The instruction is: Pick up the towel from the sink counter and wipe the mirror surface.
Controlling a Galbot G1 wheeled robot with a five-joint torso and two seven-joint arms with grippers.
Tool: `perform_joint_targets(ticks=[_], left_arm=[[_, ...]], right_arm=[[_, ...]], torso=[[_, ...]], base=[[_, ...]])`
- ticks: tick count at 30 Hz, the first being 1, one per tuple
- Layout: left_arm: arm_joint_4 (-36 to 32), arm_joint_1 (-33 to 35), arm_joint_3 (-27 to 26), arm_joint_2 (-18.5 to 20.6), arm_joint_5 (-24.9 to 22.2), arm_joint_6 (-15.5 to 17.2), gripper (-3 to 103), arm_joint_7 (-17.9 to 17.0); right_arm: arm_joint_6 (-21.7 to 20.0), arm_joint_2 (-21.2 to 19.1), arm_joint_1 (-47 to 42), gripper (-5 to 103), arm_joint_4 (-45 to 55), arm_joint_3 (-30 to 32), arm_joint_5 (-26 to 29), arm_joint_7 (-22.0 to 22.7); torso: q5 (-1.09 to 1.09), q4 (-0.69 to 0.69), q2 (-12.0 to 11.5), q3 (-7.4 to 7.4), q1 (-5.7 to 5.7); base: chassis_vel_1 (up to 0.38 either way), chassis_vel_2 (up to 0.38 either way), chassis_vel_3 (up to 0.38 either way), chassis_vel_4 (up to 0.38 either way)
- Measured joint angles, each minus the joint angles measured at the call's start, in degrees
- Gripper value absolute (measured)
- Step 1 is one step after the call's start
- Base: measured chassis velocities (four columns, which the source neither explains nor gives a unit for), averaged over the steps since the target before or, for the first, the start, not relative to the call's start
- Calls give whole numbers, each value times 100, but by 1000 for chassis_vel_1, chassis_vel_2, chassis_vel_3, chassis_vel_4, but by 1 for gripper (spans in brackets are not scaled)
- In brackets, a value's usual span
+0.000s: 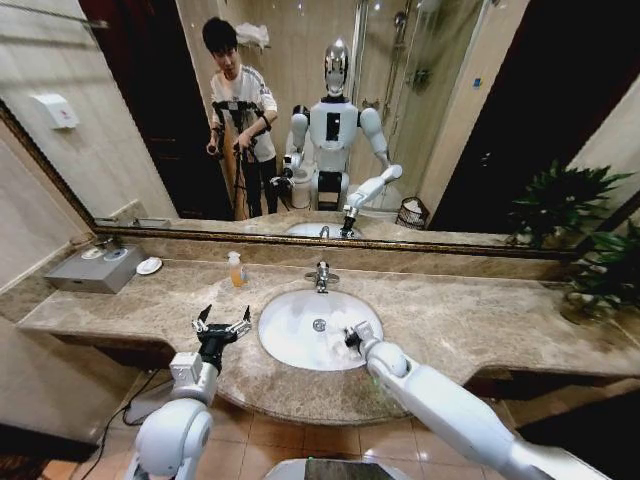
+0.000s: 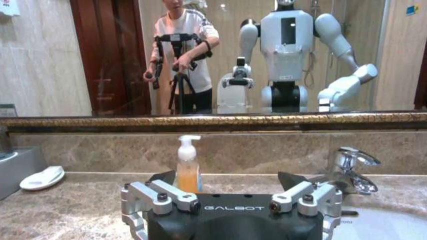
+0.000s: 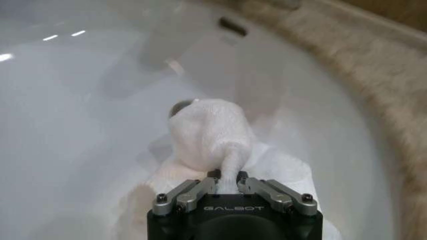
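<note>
Down inside the white oval basin (image 1: 300,330) of the sink counter (image 1: 470,320): right gripper (image 1: 352,338), fingers pinched together on a raised fold of the towel (image 3: 210,135). Seen from the right wrist, white terry cloth bunched into a peak just ahead of the fingers (image 3: 257,189), lower part spread across the basin floor, drain (image 3: 180,107) partly hidden behind the peak. Right arm (image 1: 450,405) stretched from the lower right over the counter's curved front edge and into the bowl. Left of the basin, over bare marble: left gripper (image 1: 221,326), fingers (image 2: 293,181) spread wide apart and gripping nothing, pointed toward the back wall. Beyond it, near the backsplash: an orange soap pump bottle (image 1: 236,269), upright; further left, a small white soap dish (image 1: 149,265) and a grey box (image 1: 95,270). Behind the basin, centred: chrome faucet (image 1: 321,276). Above the backsplash: mirror surface (image 1: 400,120) in its thin bronze-gold frame, well apart from both grippers and the cloth. At the counter's far right end: a leafy green plant (image 1: 600,270).
</note>
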Motion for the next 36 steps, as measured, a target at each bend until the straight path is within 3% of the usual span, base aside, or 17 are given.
perform_joint_targets(ticks=[12, 18, 23, 28, 36], left_arm=[[0, 0, 0, 0, 0, 0, 100, 0], [0, 0, 0, 0, 0, 0, 100, 0], [0, 0, 0, 0, 0, 0, 100, 0], [0, 0, 0, -1, 0, 0, 100, 0], [0, 1, 0, -1, 0, 0, 100, 0]], right_arm=[[-59, 511, 985, 8, -649, -334, 237, 86], [-115, 442, 1070, 8, -846, -267, 347, -26], [-179, 97, 698, 8, -240, -370, 347, -43], [-177, 47, 569, 8, 18, -492, 352, 28], [172, 529, 998, 8, -703, -418, 207, 70]], torso=[[0, 6, -1, 1, 2], [0, 3, -1, 1, 2], [1, 2, 0, 1, 1], [1, 2, 0, 1, 0], [0, 6, 0, 1, 1]], base=[[0, 0, 0, 0], [0, 0, 0, 0], [0, 0, 0, 0], [0, 0, 0, 0], [0, 0, 0, 0]])
